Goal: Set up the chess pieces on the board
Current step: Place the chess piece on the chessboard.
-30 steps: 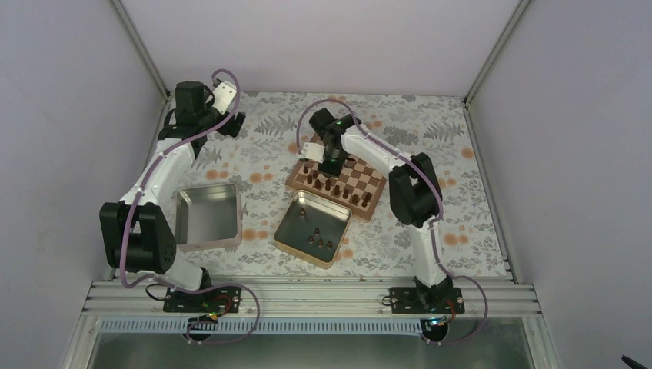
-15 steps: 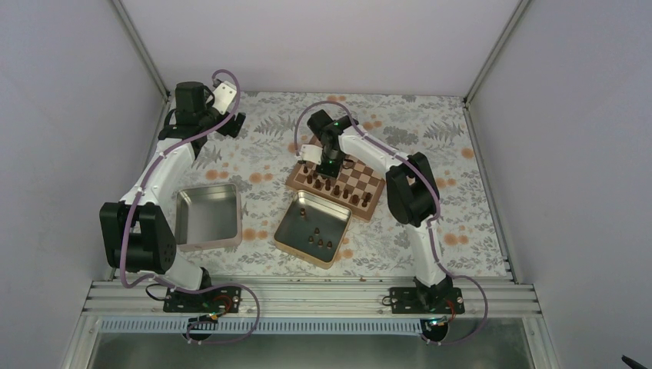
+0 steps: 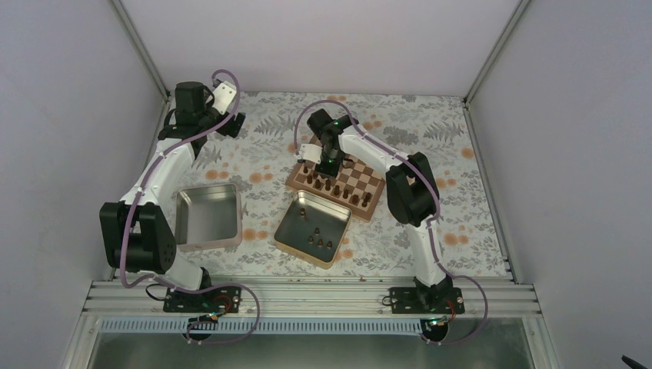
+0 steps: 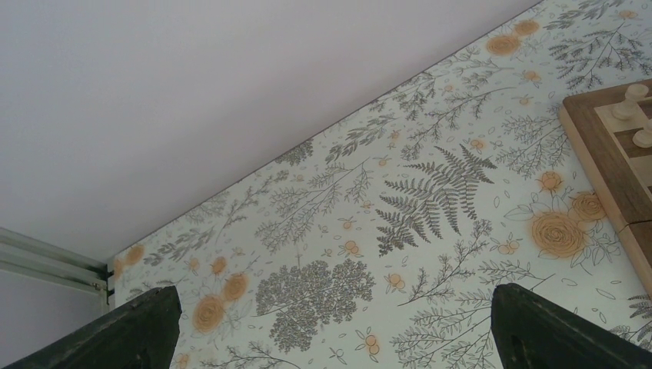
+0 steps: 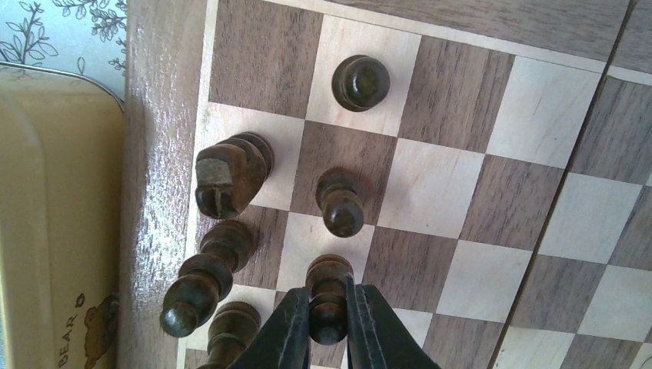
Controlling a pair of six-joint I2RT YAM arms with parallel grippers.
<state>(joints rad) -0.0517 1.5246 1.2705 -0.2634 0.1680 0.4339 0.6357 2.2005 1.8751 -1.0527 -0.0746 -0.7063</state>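
Since second ago: right arm [image 3: 369, 154] nudged left over board [image 3: 361, 181]; left arm [image 3: 165, 165] unmoved.
Item: dark pawn [image 5: 329, 270], turned wood; judged light, rigid, smooth.
Position: second row in from board's border.
Hold: right pincer [image 5: 329, 301] clamped below its head, judged soundest spot.
Idle: left pincer [image 4: 334, 307] apart.

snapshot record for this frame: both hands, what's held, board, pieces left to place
right hand: shut on a dark pawn, upright over a square near the board edge
pawn contact with board: cannot tell
left hand: open, nothing held, over the floral tablecloth, apart from the board
board: placed dark pieces stand in two rows along the edge nearest the tin
tin: beside the board, several unplaced pieces inside
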